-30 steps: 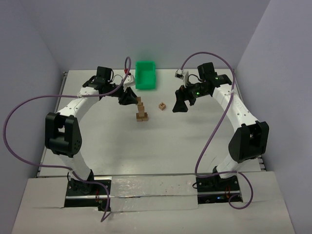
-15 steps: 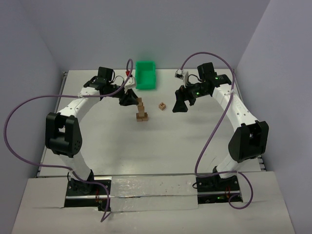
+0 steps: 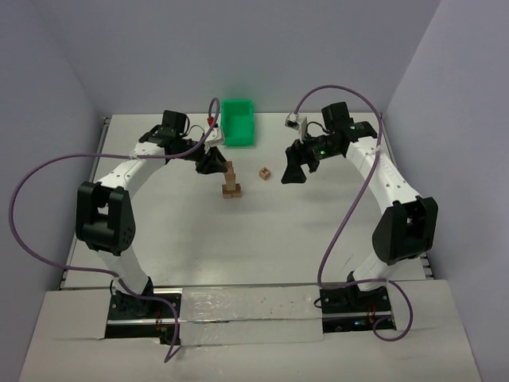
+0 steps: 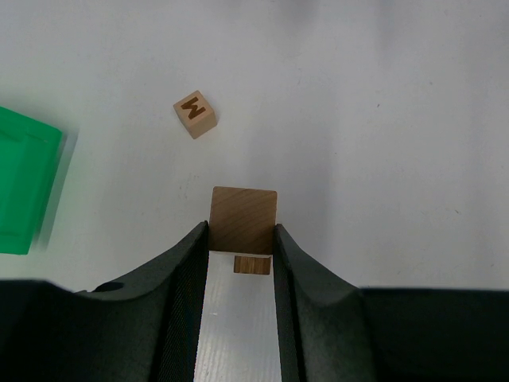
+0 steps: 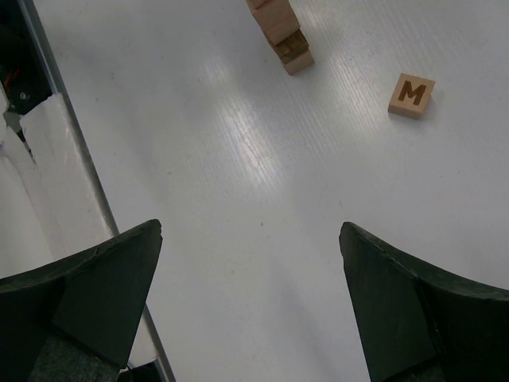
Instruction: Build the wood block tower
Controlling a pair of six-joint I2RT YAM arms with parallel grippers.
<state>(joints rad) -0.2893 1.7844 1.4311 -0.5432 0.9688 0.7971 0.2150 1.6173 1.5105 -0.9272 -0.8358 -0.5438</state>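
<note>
Table (image 3: pixel 175 231): white, carrying all the items noted below.

Tower (image 3: pixel 231 183): stands near the table's centre, a narrow column of tan cubes on a wider base. In the right wrist view it rises out of the top edge of the picture, so its top is not seen there.

Left gripper (image 3: pixel 215 162): sits at about 10 o'clock of the tower, close beside its upper part. The left wrist view shows the jaws partly closed and clamped on a plain-faced cube, the held block (image 4: pixel 243 219), one finger against each side. A small brown rectangle shows in the gap behind that cube. It may be a tower cube or a reflection, and the view does not settle which. The overhead view is too small to show whether the held block touches the top of the tower.

Right gripper (image 5: pixel 250 231): jaws spread as wide as they go, nothing between them. It hangs above bare table, at about 3 o'clock of the tower and well apart from it.

Loose block (image 3: pixel 265 172): one cube bearing a dark letter M. It lies flat on the table at about 2 o'clock of the tower, between the tower and the right gripper, touching neither.

Green bin (image 3: pixel 238 122): at 12 o'clock of the tower, near the far edge of the table.
</note>
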